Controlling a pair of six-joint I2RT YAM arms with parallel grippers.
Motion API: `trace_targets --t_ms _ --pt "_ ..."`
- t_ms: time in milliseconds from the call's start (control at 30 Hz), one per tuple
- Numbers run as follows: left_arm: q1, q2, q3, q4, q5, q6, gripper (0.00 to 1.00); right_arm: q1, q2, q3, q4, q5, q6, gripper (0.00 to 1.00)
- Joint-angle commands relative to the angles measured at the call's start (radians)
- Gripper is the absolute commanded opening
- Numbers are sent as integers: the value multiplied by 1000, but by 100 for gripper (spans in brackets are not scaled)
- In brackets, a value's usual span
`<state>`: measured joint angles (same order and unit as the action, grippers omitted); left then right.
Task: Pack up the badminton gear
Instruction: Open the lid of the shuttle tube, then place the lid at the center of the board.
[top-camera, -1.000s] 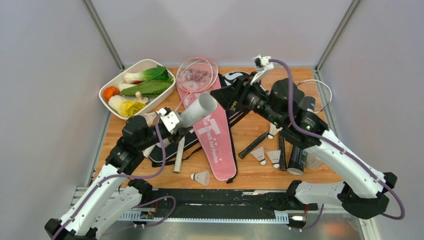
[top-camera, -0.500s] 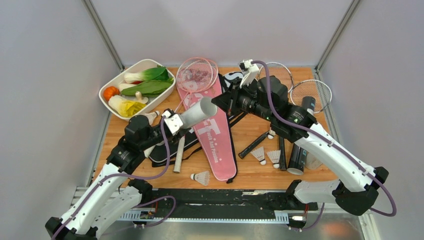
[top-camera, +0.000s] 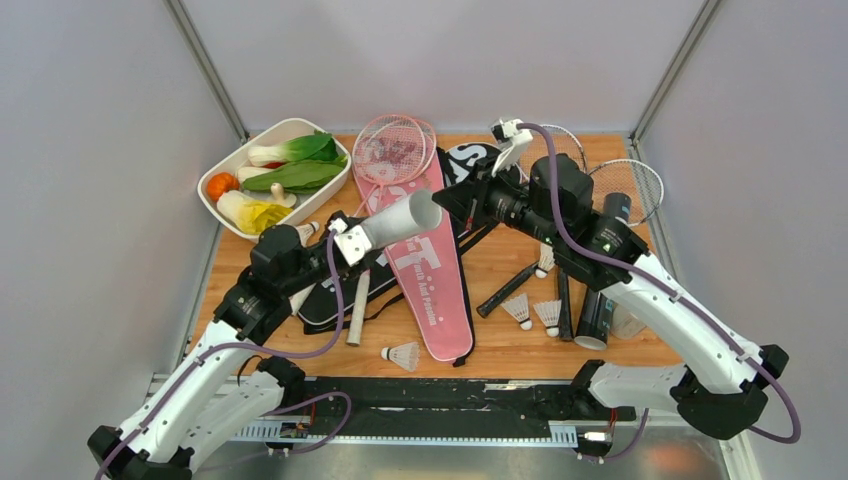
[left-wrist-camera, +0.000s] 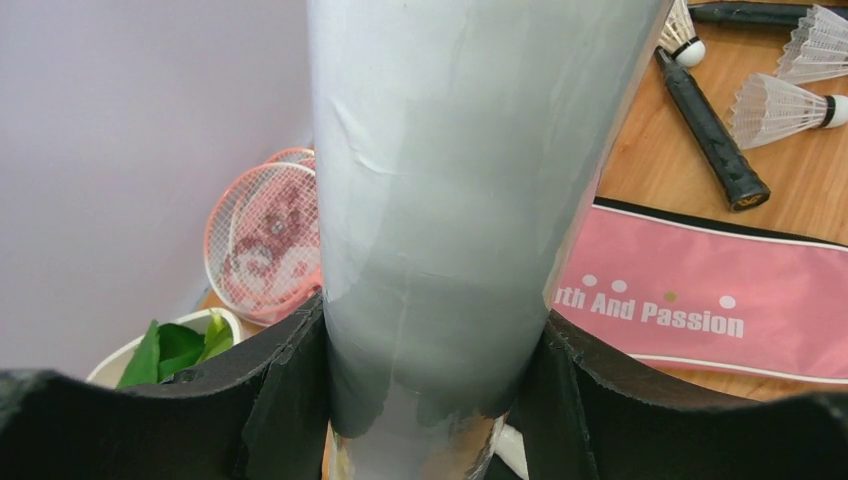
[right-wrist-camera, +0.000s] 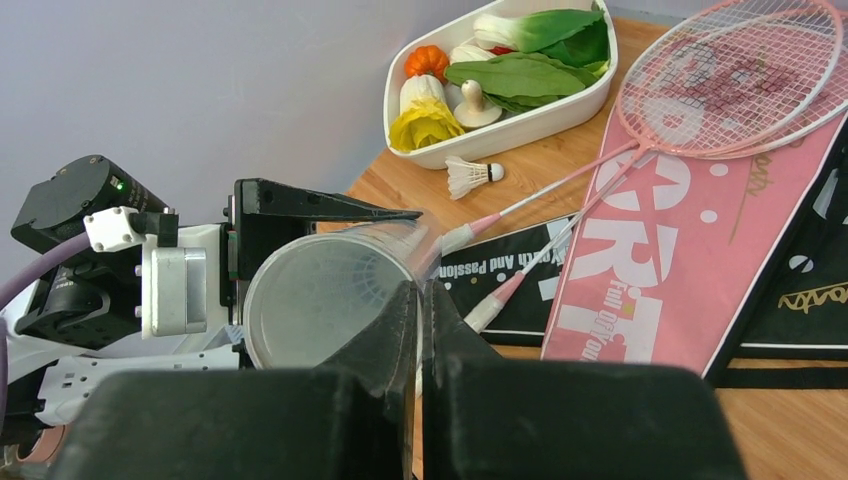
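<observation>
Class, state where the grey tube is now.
Top view, left of centre: the grey tube is clamped in the left gripper, raised above the pink cover.

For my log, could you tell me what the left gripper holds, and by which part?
The left gripper clamps the grey tube around its body, near the end opposite its open mouth.

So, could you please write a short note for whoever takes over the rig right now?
Left gripper: shut on the grey tube, held tilted, mouth towards the right gripper.
Right gripper: shut at the tube mouth; nothing visible in it.
On the table: loose shuttlecocks, pink rackets, silver rackets, pink cover, black cover, black tube.
Done: nothing visibly packed. Left: everything.
</observation>
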<state>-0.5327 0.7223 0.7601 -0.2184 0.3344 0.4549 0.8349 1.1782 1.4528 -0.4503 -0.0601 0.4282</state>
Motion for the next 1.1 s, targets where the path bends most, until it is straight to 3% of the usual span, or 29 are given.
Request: trace_targets --t_ms 0,367,633,867,1067 --pt "15 -1 42 -16 -127 37 1 -19 -72 9 75 60 -2 0" --pt "15 -1 41 -27 -133 22 0 -20 -139 -17 95 175 -3 0" --pt "15 -58 3 39 -69 -8 0 -97 -120 -158 106 464 -25 0" --pt "14 -163 -78 122 25 -81 0 -319 -41 -420 180 378 63 0" --pt "15 -279 -230 262 19 -146 0 -417 134 -570 286 259 95 0"
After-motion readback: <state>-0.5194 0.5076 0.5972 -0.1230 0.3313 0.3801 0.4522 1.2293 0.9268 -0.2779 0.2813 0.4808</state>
